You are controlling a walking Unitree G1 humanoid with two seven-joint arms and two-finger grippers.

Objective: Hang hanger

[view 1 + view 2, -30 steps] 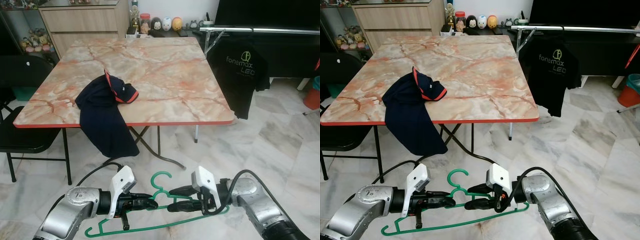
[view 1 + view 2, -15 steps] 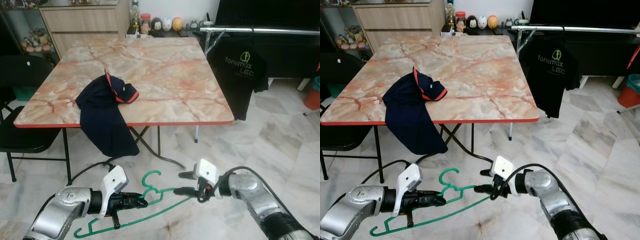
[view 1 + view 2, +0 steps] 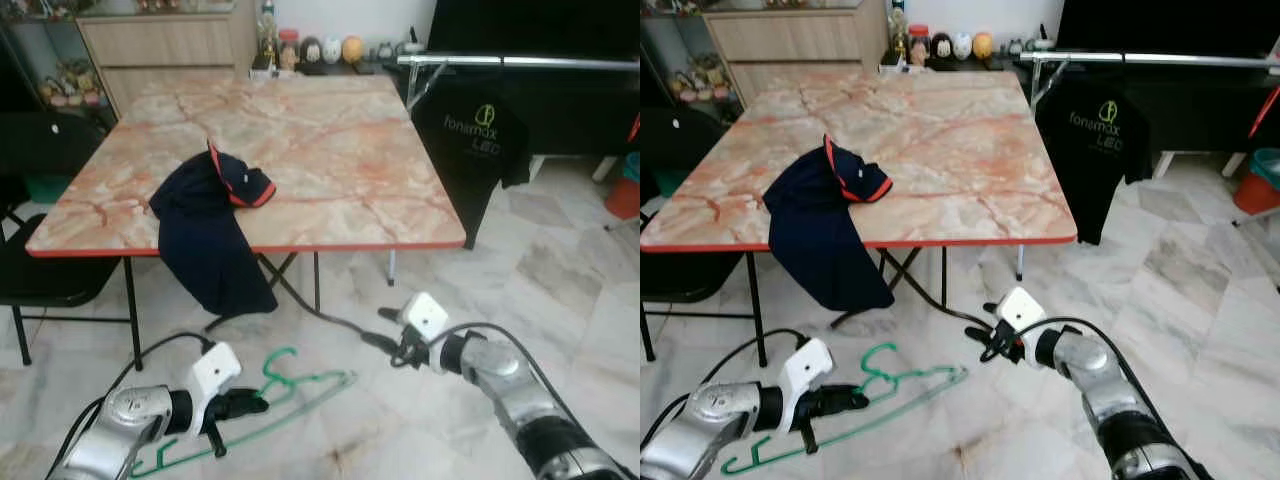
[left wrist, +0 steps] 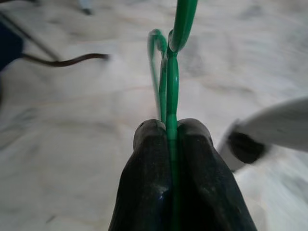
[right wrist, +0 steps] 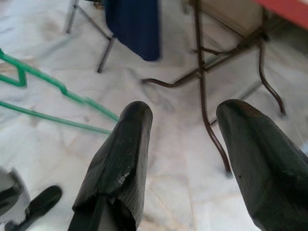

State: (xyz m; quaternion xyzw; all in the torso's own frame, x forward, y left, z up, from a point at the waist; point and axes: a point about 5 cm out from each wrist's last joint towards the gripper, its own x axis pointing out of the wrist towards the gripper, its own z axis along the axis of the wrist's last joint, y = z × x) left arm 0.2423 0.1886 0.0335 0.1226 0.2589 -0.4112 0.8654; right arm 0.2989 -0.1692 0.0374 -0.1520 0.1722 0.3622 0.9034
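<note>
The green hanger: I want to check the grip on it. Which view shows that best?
The left wrist view: the left end effector is shut on the green hanger, seen close. The eye views show its whole outline; the right wrist view shows part, beyond the open right end effector.

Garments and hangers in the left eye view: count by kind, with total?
Green hangers: 1, the hanger held in the left pincer
Navy shirts: 1, the shirt draped over the table edge
Black tees: 1, the tee on the rail
Total: 3

Left tool [image 3: 247, 405] held low with fingers pressed together; right tool [image 3: 985, 340] spread, reaching forward.
</note>
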